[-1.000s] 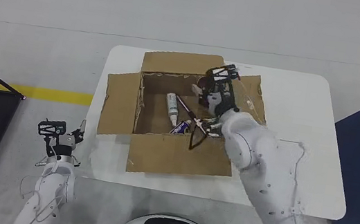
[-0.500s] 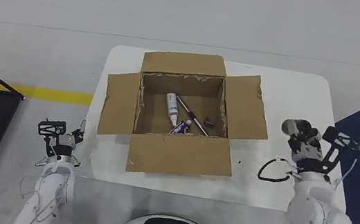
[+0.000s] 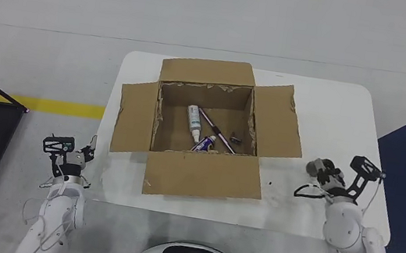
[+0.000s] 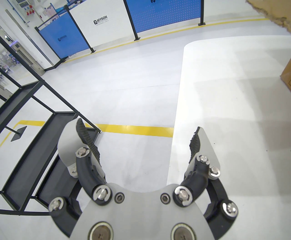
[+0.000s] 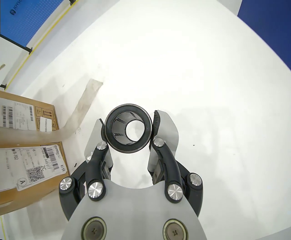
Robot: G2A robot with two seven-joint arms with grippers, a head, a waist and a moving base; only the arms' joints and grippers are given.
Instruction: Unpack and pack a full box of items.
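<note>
One white table [image 3: 332, 106], with an open cardboard box [image 3: 203, 175] at its middle, all four flaps spread flat. Off the table's left edge, left gripper [image 4: 138, 127], jaws spread wide, gripping nothing. Right of the box, over bare tabletop, right gripper [image 5: 128, 123], closed partway on a short black ring [image 5: 127, 148], pads pressing its two sides. On the box floor, white bottle [image 3: 195, 123] beside a slim stick [image 3: 213, 126].

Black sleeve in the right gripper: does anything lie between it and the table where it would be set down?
Nothing visible does. The right gripper holds the sleeve right above the white table, with only open tabletop under it; the box lies off to one side, apart from it.
</note>
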